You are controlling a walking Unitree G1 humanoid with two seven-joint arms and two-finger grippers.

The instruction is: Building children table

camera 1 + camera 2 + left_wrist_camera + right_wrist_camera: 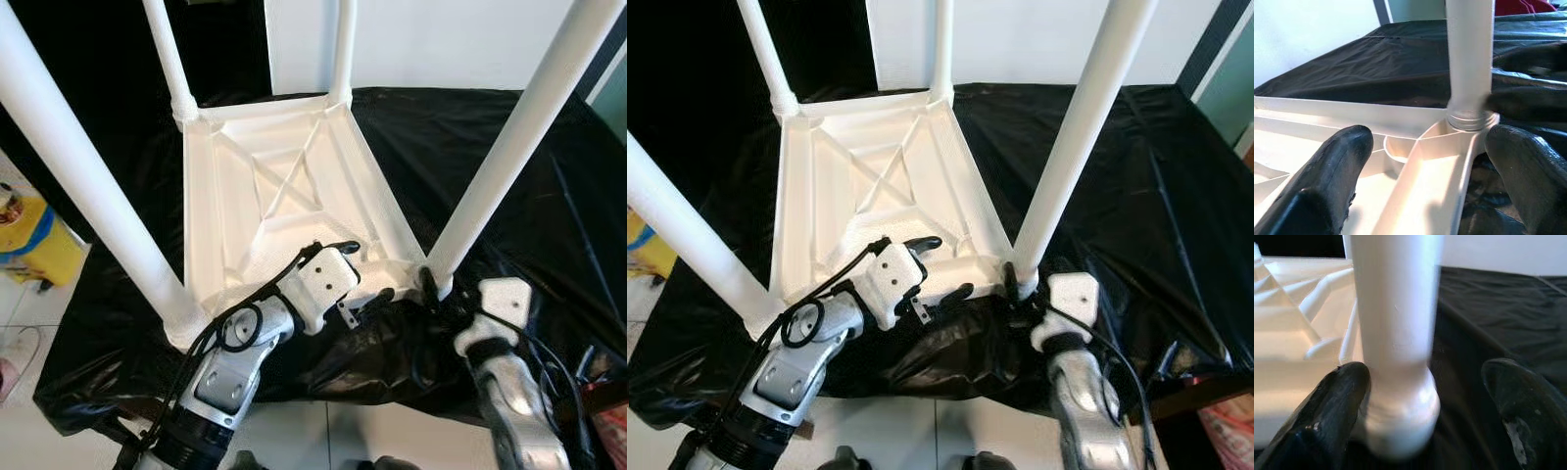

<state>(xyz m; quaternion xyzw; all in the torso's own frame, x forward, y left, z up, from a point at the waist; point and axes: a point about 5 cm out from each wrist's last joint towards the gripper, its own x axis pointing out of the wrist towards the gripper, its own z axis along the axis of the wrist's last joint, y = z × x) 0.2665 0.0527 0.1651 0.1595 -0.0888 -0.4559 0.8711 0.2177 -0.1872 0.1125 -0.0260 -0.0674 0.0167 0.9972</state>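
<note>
Right tool (1425, 406) spread around table leg (1396, 333), left tool (1435, 181) straddling tabletop rim (1415, 191)

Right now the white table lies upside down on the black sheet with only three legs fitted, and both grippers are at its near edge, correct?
Not quite: the left eye view shows four legs fitted on the table. The rest holds: black sheet, left gripper and right gripper at the near edge.

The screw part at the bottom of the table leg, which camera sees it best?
The left wrist view: the leg's threaded collar sits sharp in its corner socket. The right wrist view shows that leg's base blurred; the eye views show it small beside the right end effector.
</note>
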